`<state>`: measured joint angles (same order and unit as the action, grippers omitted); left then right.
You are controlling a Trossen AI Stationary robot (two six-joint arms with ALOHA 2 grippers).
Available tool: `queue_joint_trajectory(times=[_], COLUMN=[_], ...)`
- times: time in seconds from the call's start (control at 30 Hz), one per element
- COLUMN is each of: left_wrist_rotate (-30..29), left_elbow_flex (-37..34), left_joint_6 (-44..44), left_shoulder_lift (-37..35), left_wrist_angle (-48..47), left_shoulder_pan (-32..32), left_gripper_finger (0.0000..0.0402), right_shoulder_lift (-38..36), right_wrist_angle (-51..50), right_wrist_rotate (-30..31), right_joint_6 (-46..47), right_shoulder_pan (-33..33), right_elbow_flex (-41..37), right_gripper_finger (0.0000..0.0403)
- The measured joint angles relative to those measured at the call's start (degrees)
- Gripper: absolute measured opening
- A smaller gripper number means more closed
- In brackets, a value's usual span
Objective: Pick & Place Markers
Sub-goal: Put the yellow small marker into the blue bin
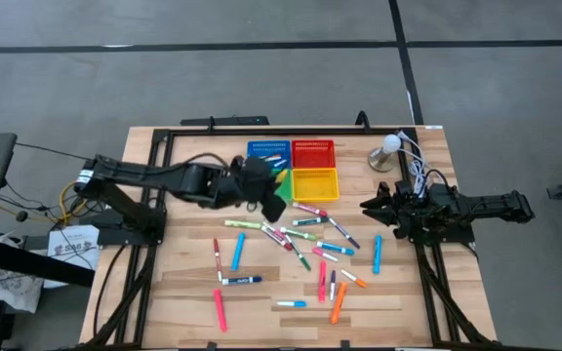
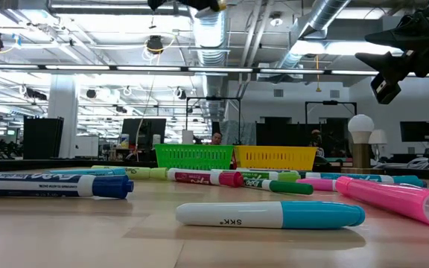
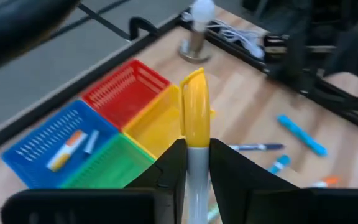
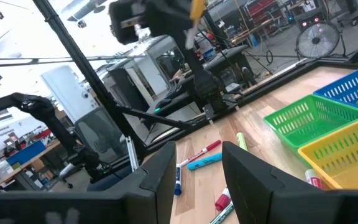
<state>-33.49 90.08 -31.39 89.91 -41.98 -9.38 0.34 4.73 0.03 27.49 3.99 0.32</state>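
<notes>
Over baskets, L side: left gripper (image 3: 194,180) hangs above the green basket (image 1: 279,182) near the yellow basket (image 1: 315,183); placed there prob. to sort by colour.
L fingers: clamped on a yellow-capped marker (image 3: 194,115), white barrel pinched low, cap end sticking out fwd so the tip clears the pads for a clean drop.
Held marker, position: off the table, aloft, cap pointing toward the yellow basket in L wrist view.
Basket block: blue basket (image 1: 268,151), red basket (image 1: 313,152), green, yellow, set touching in a square at far edge of table (image 1: 164,292); grouped so one short reach serves all.
Blue basket contents: at least two markers lie inside, one orange-capped (image 3: 67,149).
Loose markers (image 1: 310,249): many scattered on wood mid-table, nearest ones close by the yellow basket; awaiting pickup.
R side: right gripper (image 4: 197,180) waits at table's R edge, near lamp (image 1: 388,151); fingers part-spread, nothing between them.
Step (judged): carry phase, release next; risk = marker bouncing off a basket rim.
</notes>
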Motion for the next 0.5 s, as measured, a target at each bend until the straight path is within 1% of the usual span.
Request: queue_joint_trajectory(times=[0.5], left_wrist_rotate=[0.03], left_elbow_flex=[0.02], left_joint_6=[11.93], left_shoulder_lift=[0.00], left_wrist_angle=[3.48], left_shoulder_pan=[10.97], left_gripper_finger=[0.0066], right_shoulder_lift=[-0.01], right_wrist_angle=[0.00], right_wrist_rotate=[0.00], right_joint_6=[0.00], right_shoulder_pan=[-0.02], right_elbow_flex=[0.00], right_gripper_finger=[0.0120])
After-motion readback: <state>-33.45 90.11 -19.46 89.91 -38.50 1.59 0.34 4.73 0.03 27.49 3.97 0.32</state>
